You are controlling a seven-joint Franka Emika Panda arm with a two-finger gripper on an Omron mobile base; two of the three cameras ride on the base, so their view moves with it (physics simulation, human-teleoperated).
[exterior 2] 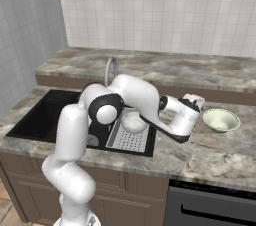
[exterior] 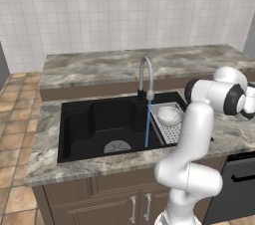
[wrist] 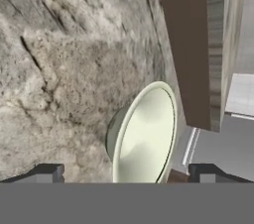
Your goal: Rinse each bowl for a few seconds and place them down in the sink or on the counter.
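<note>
Right now water is running in a thin blue stream from the curved steel faucet down into the black sink, landing just beside the round grey drain. At the sink's right end a grey perforated tray is sitting, and the whitish-grey bowl is resting upright inside it (in the right base view the same bowl is peeking out from behind the arm's forearm). The cream bowl with the green inside is standing upright on the counter, well to the right of the sink and apart from the tray. The arm is reaching across toward that side, and its hand is hanging over the stone just left of the cream bowl without touching it. In the hand view the gripper is showing its two dark tips spread wide apart with nothing between them, and the cream bowl is lying ahead of them on the marbled surface, its rim turned sideways by the camera's roll.
</note>
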